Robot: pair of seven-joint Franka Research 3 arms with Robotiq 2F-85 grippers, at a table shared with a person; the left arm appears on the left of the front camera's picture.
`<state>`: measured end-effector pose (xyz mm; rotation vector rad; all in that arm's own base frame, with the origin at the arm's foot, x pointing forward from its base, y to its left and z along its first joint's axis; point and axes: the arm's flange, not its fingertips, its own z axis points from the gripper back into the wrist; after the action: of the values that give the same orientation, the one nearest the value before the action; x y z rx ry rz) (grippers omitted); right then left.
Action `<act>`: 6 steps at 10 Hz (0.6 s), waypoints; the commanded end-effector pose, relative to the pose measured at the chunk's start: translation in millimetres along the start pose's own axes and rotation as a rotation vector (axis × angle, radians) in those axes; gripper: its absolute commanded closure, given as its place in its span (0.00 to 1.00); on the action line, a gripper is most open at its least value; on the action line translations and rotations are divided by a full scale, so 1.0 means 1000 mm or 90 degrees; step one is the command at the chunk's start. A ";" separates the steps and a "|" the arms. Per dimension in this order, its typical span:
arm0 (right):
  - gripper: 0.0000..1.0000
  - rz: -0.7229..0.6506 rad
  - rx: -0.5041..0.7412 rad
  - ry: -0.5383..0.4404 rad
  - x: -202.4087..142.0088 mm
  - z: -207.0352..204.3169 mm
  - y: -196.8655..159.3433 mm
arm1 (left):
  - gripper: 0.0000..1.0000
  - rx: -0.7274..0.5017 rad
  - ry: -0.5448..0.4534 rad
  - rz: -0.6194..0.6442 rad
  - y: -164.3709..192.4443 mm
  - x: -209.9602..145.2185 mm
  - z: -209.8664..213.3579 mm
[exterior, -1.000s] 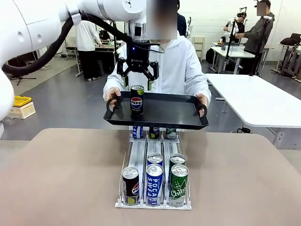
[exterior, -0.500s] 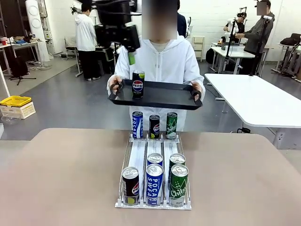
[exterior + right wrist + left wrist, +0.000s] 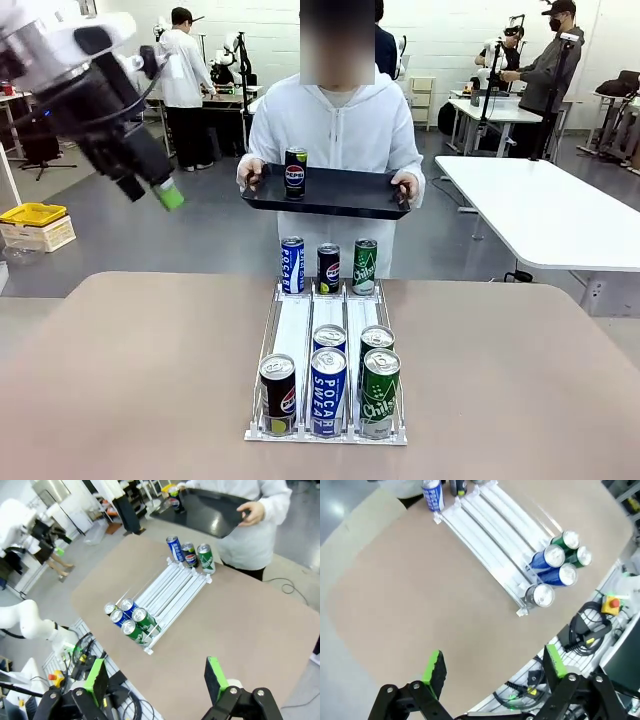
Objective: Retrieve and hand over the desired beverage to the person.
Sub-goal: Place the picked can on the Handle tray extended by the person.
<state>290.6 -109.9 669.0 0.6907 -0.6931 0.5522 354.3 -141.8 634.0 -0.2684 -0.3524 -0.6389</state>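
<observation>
Your left pincer (image 3: 150,189) has swung up and away to the left, jaws apart and empty. A second ago it hung right over the Pepsi can (image 3: 295,170). That can now stands well off to its right on the tray (image 3: 345,196), which the person (image 3: 340,125) has drawn up to chest height. I'd judge the handover done. Your right pincer (image 3: 156,676) is spread too, holding nothing. Below both, the tan bench (image 3: 130,380) carries the rack (image 3: 292,315) of cans. Beyond the person lie grey floor and other people at work.
</observation>
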 end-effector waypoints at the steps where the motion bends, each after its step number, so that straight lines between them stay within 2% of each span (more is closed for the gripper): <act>1: 0.00 0.009 0.018 -0.016 0.002 -0.001 0.000 | 0.00 0.032 -0.045 0.021 -0.019 -0.013 0.003; 3: 0.00 0.009 0.018 -0.016 0.002 -0.001 0.000 | 0.00 0.040 -0.051 0.061 -0.022 -0.013 0.011; 4: 0.00 0.009 0.018 -0.016 0.002 -0.001 0.000 | 0.00 0.043 -0.006 0.097 -0.021 -0.005 0.009; 5: 0.00 0.009 0.018 -0.016 0.002 -0.001 0.000 | 0.00 0.026 -0.049 0.037 -0.022 -0.020 0.014; 6: 0.00 0.009 0.018 -0.016 0.002 -0.001 0.000 | 0.00 0.026 -0.049 0.037 -0.022 -0.020 0.014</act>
<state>290.6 -109.8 669.0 0.6909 -0.6929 0.5524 324.7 -146.3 642.4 -0.2618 -0.4142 -0.5323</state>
